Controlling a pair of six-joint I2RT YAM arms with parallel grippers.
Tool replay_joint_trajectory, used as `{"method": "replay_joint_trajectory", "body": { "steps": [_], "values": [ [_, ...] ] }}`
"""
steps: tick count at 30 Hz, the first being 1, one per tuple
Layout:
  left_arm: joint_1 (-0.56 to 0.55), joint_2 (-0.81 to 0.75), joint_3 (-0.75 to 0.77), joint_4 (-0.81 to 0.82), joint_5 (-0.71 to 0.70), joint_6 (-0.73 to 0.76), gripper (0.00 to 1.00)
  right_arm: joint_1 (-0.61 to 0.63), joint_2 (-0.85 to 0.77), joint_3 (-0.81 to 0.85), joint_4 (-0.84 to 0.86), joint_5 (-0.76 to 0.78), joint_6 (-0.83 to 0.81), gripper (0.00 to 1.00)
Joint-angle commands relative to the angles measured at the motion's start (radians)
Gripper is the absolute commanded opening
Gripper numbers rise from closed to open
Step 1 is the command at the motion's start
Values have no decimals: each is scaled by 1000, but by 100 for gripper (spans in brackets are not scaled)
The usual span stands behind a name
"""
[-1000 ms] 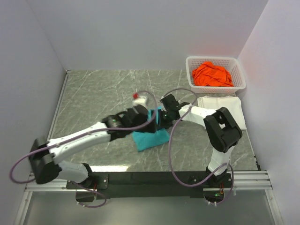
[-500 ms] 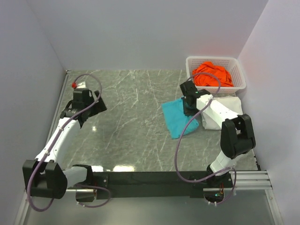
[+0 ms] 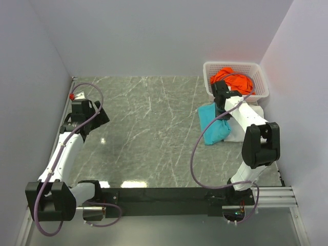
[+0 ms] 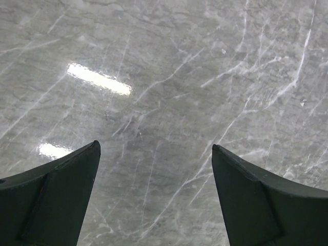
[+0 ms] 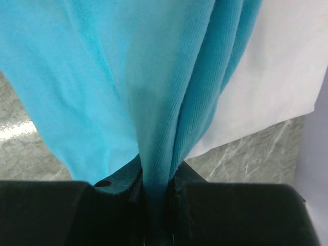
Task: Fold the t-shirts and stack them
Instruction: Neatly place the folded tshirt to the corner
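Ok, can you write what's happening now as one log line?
right gripper: shut on teal t-shirt | white t-shirt: near basket | left gripper: open, empty

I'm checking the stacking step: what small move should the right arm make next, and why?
Probably carry the teal t-shirt a little further right and lower it onto the white t-shirt. The right gripper is shut on a bunched fold of it, and it hangs over only the white one's left side, so letting go now would likely leave a crooked stack.
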Motion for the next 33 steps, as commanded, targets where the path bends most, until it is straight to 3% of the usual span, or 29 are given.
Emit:
{"method": "replay_joint_trajectory", "body": {
  "steps": [1,21,33],
  "values": [
    [16,-12,10,25,9,16,95,-8,-7,66,-23,46,-28,0],
    [18,-25,-4,33,21,19,94,-241,-10,179,-65,-140,-42,0],
    [18,-12,-7,36,38,21,93,-276,145,155,-25,35,-2,0]
  ]
}}
